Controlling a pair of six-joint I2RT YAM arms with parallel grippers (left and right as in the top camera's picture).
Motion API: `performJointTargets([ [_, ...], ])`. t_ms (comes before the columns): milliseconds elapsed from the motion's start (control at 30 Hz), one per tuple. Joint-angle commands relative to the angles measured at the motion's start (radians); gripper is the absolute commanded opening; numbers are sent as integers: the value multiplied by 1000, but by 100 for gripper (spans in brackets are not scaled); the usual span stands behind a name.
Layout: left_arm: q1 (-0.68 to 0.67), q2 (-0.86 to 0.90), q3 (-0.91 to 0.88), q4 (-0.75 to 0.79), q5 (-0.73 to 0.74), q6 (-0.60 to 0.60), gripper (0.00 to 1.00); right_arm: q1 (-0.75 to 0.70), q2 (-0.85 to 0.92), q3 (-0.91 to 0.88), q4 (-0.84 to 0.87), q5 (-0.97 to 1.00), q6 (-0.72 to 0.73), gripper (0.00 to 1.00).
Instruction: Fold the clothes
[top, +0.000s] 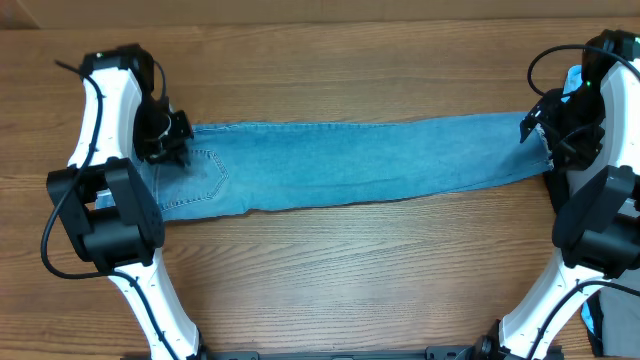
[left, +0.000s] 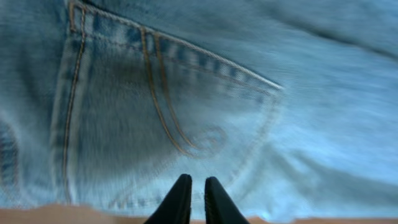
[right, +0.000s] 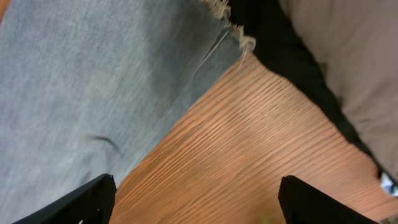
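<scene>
overhead: jeans (top: 360, 160) flat on table (top: 330, 280), laid out between the grippers; left gripper (top: 170, 135) at waist end, right gripper (top: 545, 130) at hem end
left wrist: fingers narrow, almost touching, tips just short of back pocket (left: 168, 112); can't tell if denim is pinched
right wrist: fingers wide, bare wood between; frayed hem (right: 227, 22) ahead, denim ahead-left

Saw jeans (top: 360, 160) stretched flat across table (top: 330, 280), running left to right. Waist end with back pocket (top: 205, 172) lay at my left, under left gripper (top: 168, 140). Hem (right: 227, 22) lay at far right, below right gripper (right: 196, 205). More cloth (right: 348, 62) lay just beyond hem.
</scene>
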Motion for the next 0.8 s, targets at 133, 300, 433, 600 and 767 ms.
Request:
performJointTargets([
  [133, 32, -10, -177, 177, -208, 1, 20, -4, -12, -95, 26, 26, 11, 89],
  [300, 39, -10, -209, 291, -304, 29, 20, -6, -12, -101, 33, 26, -7, 89],
  [433, 48, -10, -209, 410, -314, 69, 24, -7, -12, -102, 37, 26, -6, 89],
  [600, 61, -10, -209, 491, -331, 106, 25, -7, -12, -102, 50, 13, -5, 89],
  [767, 73, -10, -133, 466, -299, 105, 19, -7, -12, -102, 83, 3, -11, 89],
])
